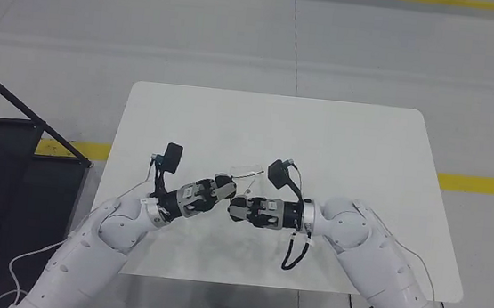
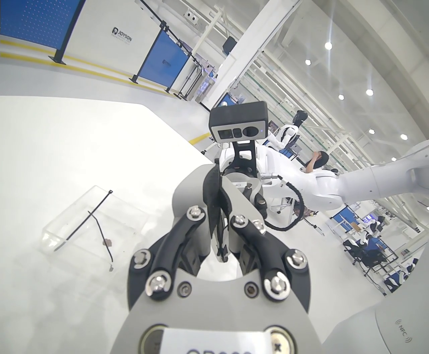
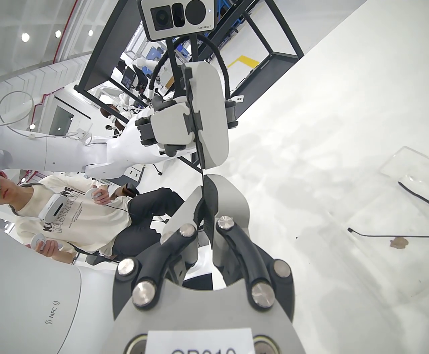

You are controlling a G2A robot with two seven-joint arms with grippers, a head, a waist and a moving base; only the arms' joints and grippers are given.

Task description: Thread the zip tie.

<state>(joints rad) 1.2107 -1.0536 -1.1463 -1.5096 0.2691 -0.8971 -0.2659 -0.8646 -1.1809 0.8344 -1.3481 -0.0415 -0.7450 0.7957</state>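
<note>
The zip tie (image 3: 202,183), judged light, springy and slippery, was clenched by left gripper (image 1: 224,186) and right gripper (image 1: 236,210).

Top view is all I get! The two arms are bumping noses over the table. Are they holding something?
Observer: Yes. The right gripper has its jaws shut on a thin black zip tie.
Operator: Where does it go?
Observer: Straight into the left gripper, whose jaws are shut on it too.
Operator: Any more ties?
Observer: A straight tie and a bent tie lie in the clear tray.
</note>
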